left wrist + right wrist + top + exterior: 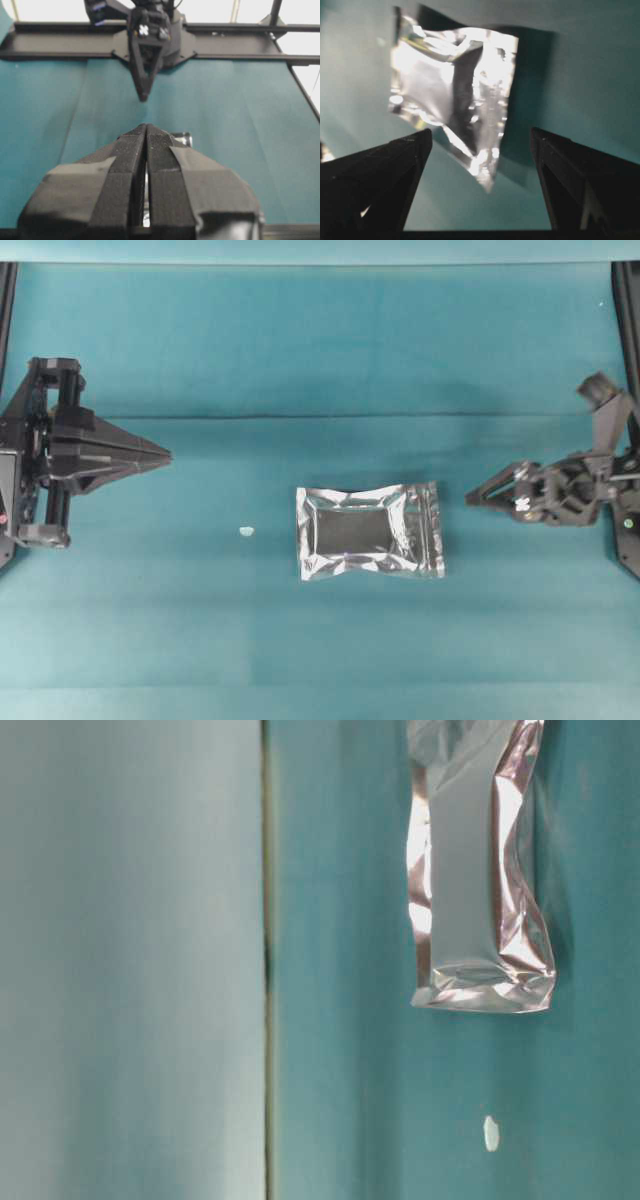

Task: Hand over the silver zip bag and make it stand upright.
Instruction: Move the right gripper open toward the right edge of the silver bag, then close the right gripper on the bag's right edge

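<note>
With the crinkled silver foil zip bag (pixel 369 531) lying flat, the black right gripper (pixel 476 493), jaws spread wide, lines up the first pick and must next close on the bag's zip end, while the black left gripper (pixel 160 453) waits pinched together.

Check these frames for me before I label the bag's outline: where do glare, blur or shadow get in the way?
Overhead view: even light, the silver zip bag crisp, edges readable. Table-level view: soft focus, a bright glare band down the bag's face, top cropped. Right wrist view: foil blown out white, a dark shadow beside it, the open right gripper blurred. Left wrist view: the shut left gripper hides nearly all of it.
</note>
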